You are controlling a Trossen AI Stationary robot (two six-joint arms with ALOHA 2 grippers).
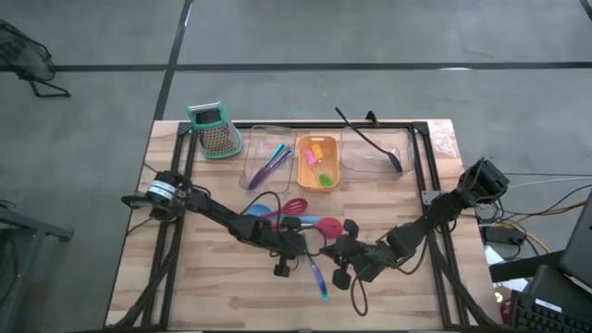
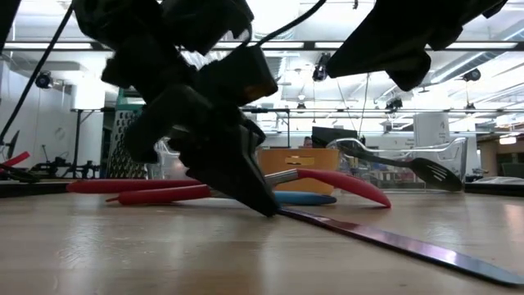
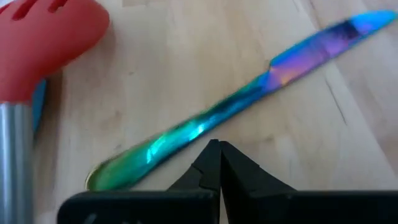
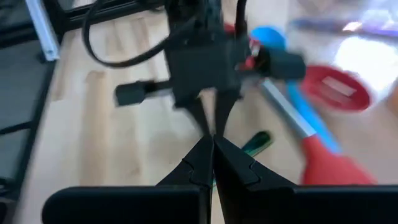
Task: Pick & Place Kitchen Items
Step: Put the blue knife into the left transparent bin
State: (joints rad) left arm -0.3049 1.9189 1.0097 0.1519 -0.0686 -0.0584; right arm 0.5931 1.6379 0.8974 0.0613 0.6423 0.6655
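Iridescent blue-green knife (image 3: 249, 99) flat on wood, red spatula (image 3: 43, 43) beside, apart

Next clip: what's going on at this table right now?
Both arms have met over the front middle of the table. The left gripper is shut, its tips beside the handle end of an iridescent blue knife lying flat on the wood. The right gripper is shut too and holds nothing, facing the left one. A red spatula lies close behind. Farther back, a black spoon rests across a clear tray, with an orange tray alongside.

2 claws (image 1: 298, 248) (image 1: 344, 252) – 3 trays (image 1: 265, 157) – 1 grater (image 1: 215, 129)
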